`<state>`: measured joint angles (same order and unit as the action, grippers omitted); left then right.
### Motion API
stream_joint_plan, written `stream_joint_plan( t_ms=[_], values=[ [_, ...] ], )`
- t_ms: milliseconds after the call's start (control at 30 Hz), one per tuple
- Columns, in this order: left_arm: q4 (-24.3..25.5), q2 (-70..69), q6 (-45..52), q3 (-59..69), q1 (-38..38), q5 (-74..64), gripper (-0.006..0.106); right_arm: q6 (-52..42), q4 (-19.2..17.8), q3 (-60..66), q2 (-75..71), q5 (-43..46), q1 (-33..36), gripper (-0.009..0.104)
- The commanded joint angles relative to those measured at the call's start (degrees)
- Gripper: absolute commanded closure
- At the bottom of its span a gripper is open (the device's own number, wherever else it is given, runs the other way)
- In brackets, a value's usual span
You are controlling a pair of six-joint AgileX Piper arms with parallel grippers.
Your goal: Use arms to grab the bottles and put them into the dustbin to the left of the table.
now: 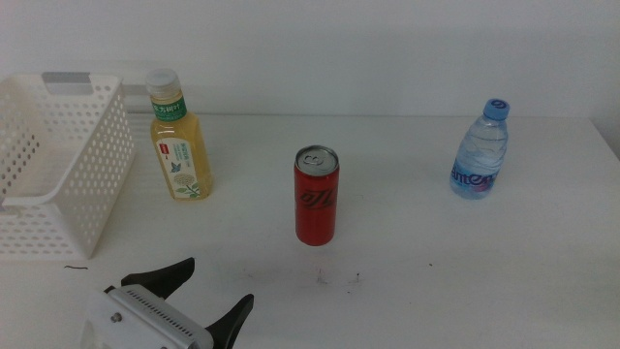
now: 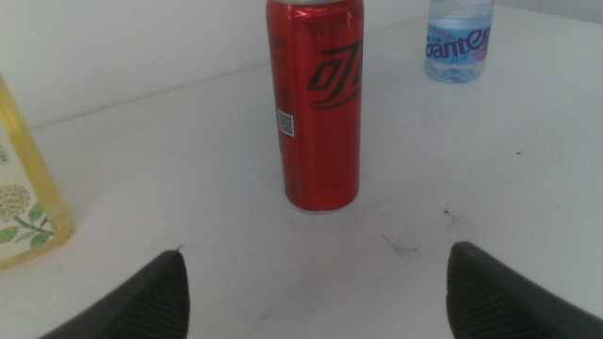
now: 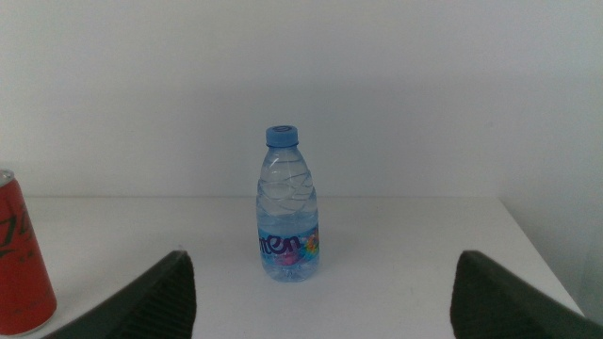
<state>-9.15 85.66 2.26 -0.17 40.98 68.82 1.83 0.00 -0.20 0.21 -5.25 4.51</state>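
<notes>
Mid-table stands the red can [image 1: 317, 195], upright and free, the yellow-drink bottle [image 1: 178, 137] toward the left edge just beside the dustbin [image 1: 58, 174], the water bottle [image 1: 480, 150] toward the right edge. Left gripper [image 1: 201, 291] gapes wide at the near edge, likely lined up on the can; right gripper [image 3: 320, 301], jaws wide, faces the water bottle, holding nothing.

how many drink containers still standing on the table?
3, all upright: yellow-drink bottle beside the dustbin, red can mid-table ahead of the open left claw, water bottle far right. None visible inside the dustbin.
</notes>
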Motion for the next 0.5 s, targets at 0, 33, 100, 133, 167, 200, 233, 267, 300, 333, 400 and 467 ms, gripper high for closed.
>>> stream_joint_plan(
  t_ms=[0,33,100,133,167,200,233,267,300,333,400,467],
  values=[
    [0.23,0.17,-1.20,0.17,0.24,1.15,0.007,-0.21,-0.33,0.20,-0.21,0.45,0.00,0.002],
    [0.11,0.17,-1.20,0.17,0.24,1.15,0.007,-0.21,-0.33,0.20,-0.21,0.45,0.00,0.002],
    [0.11,0.17,-1.20,0.17,0.24,1.15,0.007,-0.21,-0.33,0.20,-0.21,0.45,0.00,0.002],
    [0.11,0.17,-1.20,0.17,0.24,1.15,0.007,-0.21,-0.33,0.20,-0.21,0.45,0.00,0.002],
    [0.11,0.17,-1.32,0.17,0.24,1.15,0.007,-0.21,-0.33,0.20,-0.21,0.45,0.00,0.002],
    [0.11,0.17,-1.65,0.17,0.24,1.15,0.007,-0.21,-0.33,0.20,-0.21,0.45,0.00,0.002],
    [0.11,0.17,-1.82,0.17,0.24,1.15,0.007,-0.21,-0.33,0.20,-0.21,0.45,0.00,0.002],
    [0.11,0.17,-1.66,0.17,0.14,1.15,0.007,-0.21,-0.33,0.20,-0.21,0.45,0.00,0.002],
    [-1.04,0.30,-1.25,0.17,0.14,1.15,0.007,-0.21,-0.33,0.20,-0.21,0.45,0.00,0.002],
    [-1.35,0.30,-1.10,-0.58,0.14,1.15,0.007,-0.21,-0.33,0.20,-0.21,0.45,0.00,0.002],
    [-2.09,0.30,-0.57,-2.47,0.14,1.15,0.007,-0.21,-0.33,0.20,-0.21,0.45,0.00,0.002],
    [-2.34,0.30,0.97,-4.38,0.14,-0.80,0.007,-0.21,-0.33,0.20,-0.21,0.45,0.00,0.002]
  ],
)
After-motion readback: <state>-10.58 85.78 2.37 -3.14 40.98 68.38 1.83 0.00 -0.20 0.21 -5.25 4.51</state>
